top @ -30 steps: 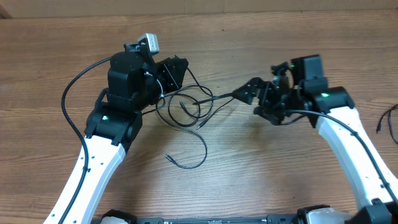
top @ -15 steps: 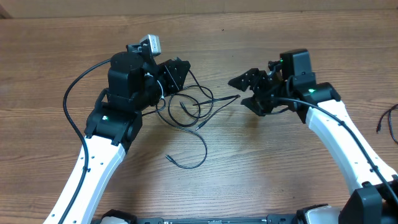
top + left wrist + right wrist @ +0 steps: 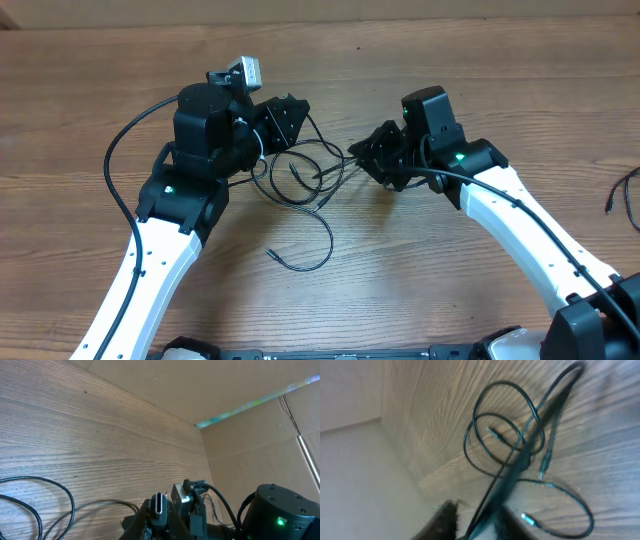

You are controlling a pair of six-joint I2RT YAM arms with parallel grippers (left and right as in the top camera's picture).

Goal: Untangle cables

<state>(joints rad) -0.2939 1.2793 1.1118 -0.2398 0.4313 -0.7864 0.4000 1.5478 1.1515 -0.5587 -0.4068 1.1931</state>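
Observation:
The cables lie as thin black loops on the wood between my arms, and one loose end curls toward the front. My left gripper hangs over the loops' far left edge. In the left wrist view it is shut with nothing between the fingers. My right gripper sits at the tangle's right edge with its fingers drawn together on a strand. The right wrist view is blurred: a cable runs from the loops down between the dark fingers.
Another thin black cable lies apart at the table's far right edge. Thick arm cables arc to the left of the left arm. Cardboard walls stand behind the table.
My right gripper has moved left to the tangle's right edge and closed from wide open onto a strand. The left arm has stayed in place.

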